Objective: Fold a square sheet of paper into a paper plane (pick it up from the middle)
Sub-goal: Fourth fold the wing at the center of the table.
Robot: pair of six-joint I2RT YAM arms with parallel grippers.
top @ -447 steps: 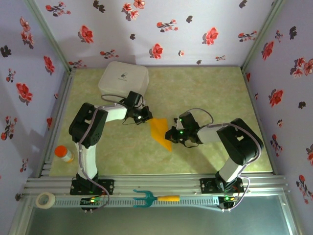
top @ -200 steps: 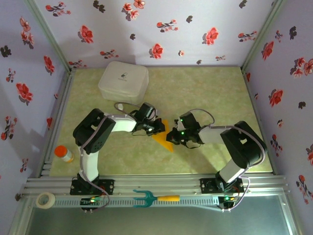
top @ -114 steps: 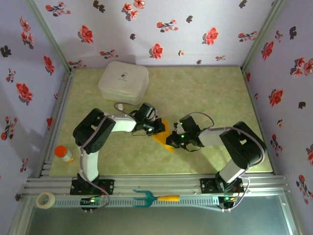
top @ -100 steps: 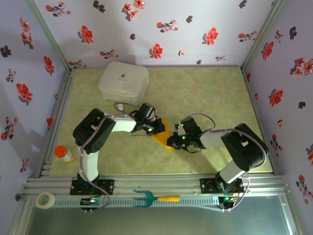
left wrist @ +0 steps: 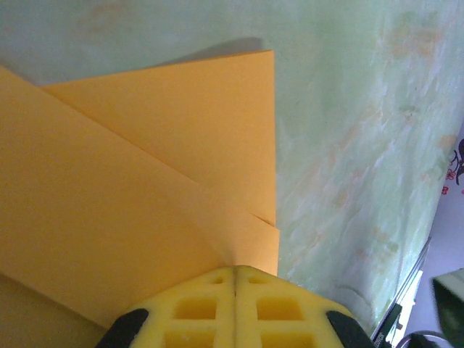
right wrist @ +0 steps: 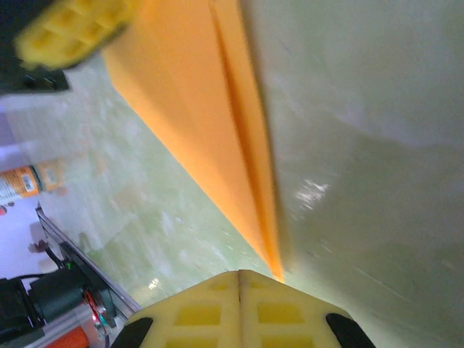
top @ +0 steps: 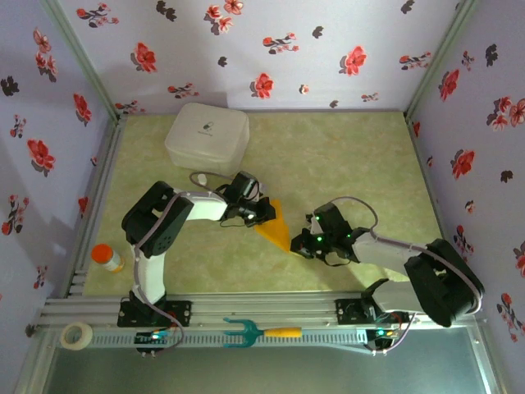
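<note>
1. One bottle (top: 107, 257), orange cap, at the far left of your top view, well apart from the rest.
2. Your left gripper (top: 264, 213) at centre frame, jaws clenched, tips touching the paper's upper end.
3. The paper plane (top: 277, 229) lies flat on the table (top: 353, 156), dead centre.
4. Your right gripper (top: 301, 245), jaws clenched, sits at the plane's pointed lower tip.

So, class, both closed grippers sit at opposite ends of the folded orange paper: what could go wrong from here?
1. The right gripper sits shut at the pointed nose of the paper plane; pushing along it could crumple the tip.
2. The left gripper is shut at the wide end, where layered flaps overlap; sliding sideways might drag them apart and spoil the crease.
</note>
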